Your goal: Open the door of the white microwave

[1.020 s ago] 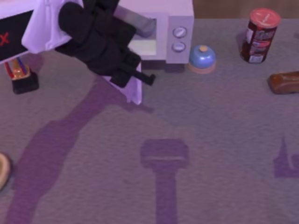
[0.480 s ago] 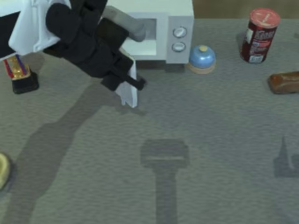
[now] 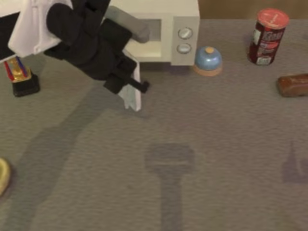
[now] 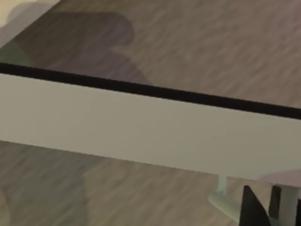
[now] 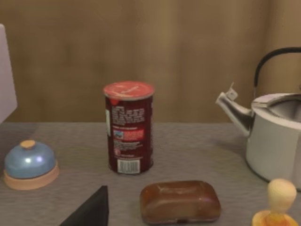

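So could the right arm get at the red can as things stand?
Probably yes. In the right wrist view the red can stands upright with bare table in front; only the brown bar lies low, nearer and slightly aside.

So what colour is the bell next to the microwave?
Blue dome on a tan base, clearest in the right wrist view.

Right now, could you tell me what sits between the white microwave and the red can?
In the top view, a blue bell sits between the white microwave and the red can.

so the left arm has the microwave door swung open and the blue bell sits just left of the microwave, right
Not quite. The blue bell sits just right of the white microwave, by its knob strip, as the top view shows. The left arm is at the door, which stands swung open.
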